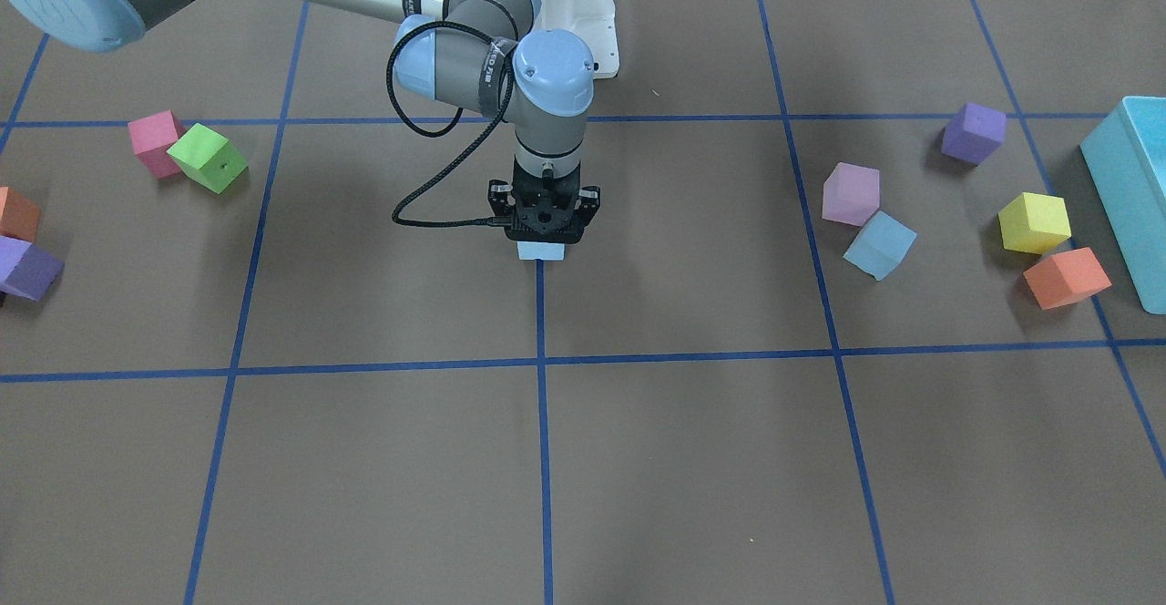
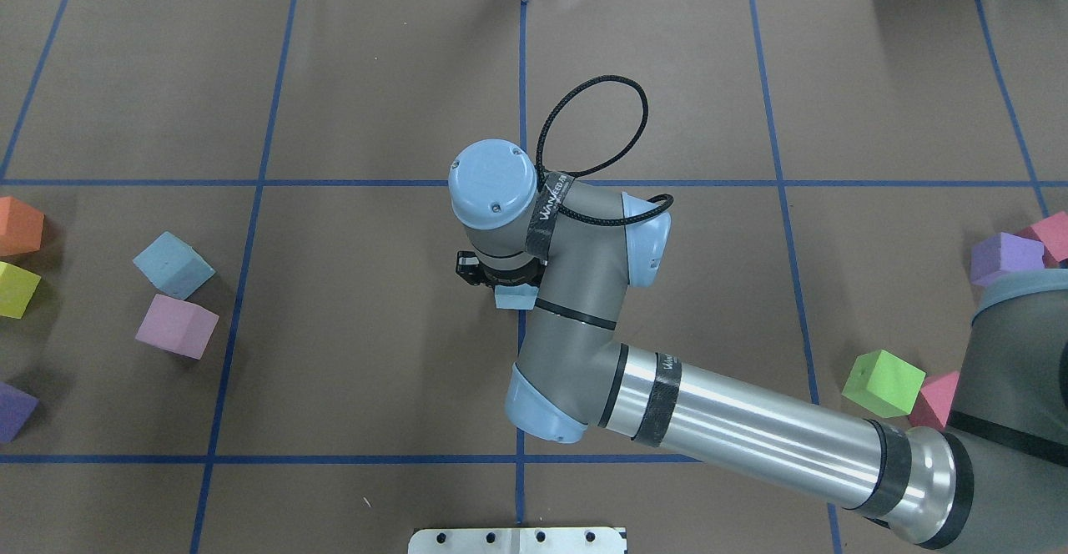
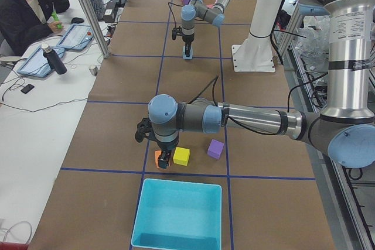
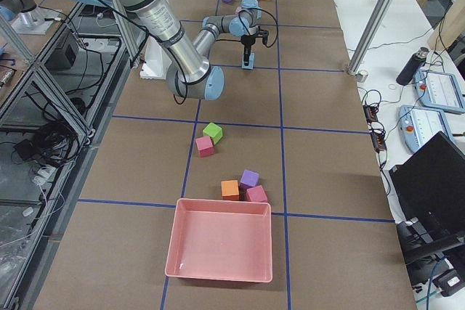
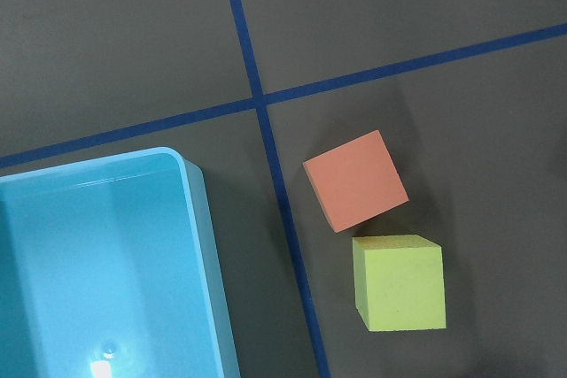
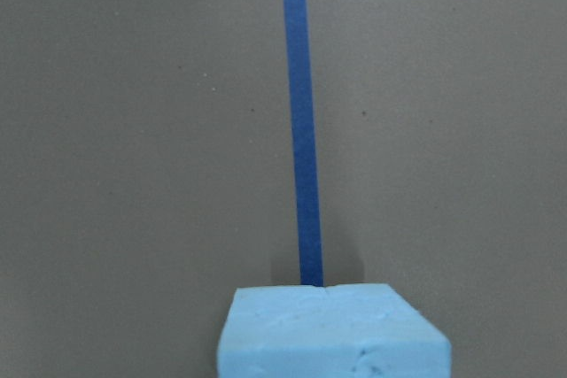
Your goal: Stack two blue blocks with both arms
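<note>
Exterior front-facing view: right gripper [image 1: 544, 240] pinches one blue block [image 1: 541, 253] at frame centre, over the tape line [image 1: 541, 313].
Two blue blocks counted; the other blue block [image 1: 880, 244] lies right of frame, beside a pink cube [image 1: 851, 193]. Probably light, squashy foam: take opposite flat faces gently. Left gripper [image 3: 163, 160], above an orange cube [image 5: 356, 180]: its spread cannot be told.

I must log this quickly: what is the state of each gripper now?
Left gripper: cannot be told; it shows only in the side view.
Right gripper: closed, holding a blue block.
</note>
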`<action>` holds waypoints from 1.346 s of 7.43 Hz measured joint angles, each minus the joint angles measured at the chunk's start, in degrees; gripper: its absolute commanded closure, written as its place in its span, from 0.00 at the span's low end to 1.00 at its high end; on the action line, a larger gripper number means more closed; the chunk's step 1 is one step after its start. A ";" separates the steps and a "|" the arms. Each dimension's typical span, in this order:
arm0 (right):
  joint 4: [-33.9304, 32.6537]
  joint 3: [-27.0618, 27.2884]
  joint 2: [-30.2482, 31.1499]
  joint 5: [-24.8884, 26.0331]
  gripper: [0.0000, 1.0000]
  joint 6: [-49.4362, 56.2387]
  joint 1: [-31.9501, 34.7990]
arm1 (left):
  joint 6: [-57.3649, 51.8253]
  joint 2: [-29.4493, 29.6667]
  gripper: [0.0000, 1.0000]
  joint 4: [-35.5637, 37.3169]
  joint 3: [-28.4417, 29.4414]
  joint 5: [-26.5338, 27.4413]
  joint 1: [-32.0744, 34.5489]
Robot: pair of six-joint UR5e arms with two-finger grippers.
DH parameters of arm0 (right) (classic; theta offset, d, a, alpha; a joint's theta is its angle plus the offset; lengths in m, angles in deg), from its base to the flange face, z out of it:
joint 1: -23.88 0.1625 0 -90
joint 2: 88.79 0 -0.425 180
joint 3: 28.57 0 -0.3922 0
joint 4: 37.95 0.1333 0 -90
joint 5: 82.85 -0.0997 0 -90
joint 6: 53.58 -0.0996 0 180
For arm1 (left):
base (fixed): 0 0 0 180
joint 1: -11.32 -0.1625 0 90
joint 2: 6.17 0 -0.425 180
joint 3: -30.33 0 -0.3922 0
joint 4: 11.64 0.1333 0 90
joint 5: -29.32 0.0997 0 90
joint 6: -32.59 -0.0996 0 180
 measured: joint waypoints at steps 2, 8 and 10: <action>0.10 -0.60 -0.05 2.06 0.00 0.21 -0.46 | 0.00 0.01 0.02 0.00 -0.01 0.00 -0.01; -2.04 6.27 -0.81 -0.40 0.00 7.78 9.56 | 0.05 2.07 0.02 -0.24 -1.06 0.35 0.06; -2.33 9.98 5.07 -7.71 0.00 19.17 20.17 | 0.41 6.80 0.02 -4.36 -0.53 1.80 0.34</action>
